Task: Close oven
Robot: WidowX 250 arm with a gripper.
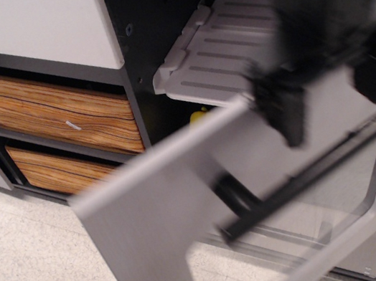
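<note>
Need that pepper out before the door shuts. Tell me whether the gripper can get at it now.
Probably not. The oven door stands between the gripper and the yellow pepper, hiding all but its top under the rack.

A: Even, soft overhead light; the floor and wood-grain drawers are sharp and glare-free.

B: But the hand and the oven door smear with motion blur, the black handle streaked, and the cavity behind sits in deep shadow.

The oven stands partly open — its light-grey windowed door tilted outward, black bar handle blurred, ribbed grey rack inside the dark interior.
</note>
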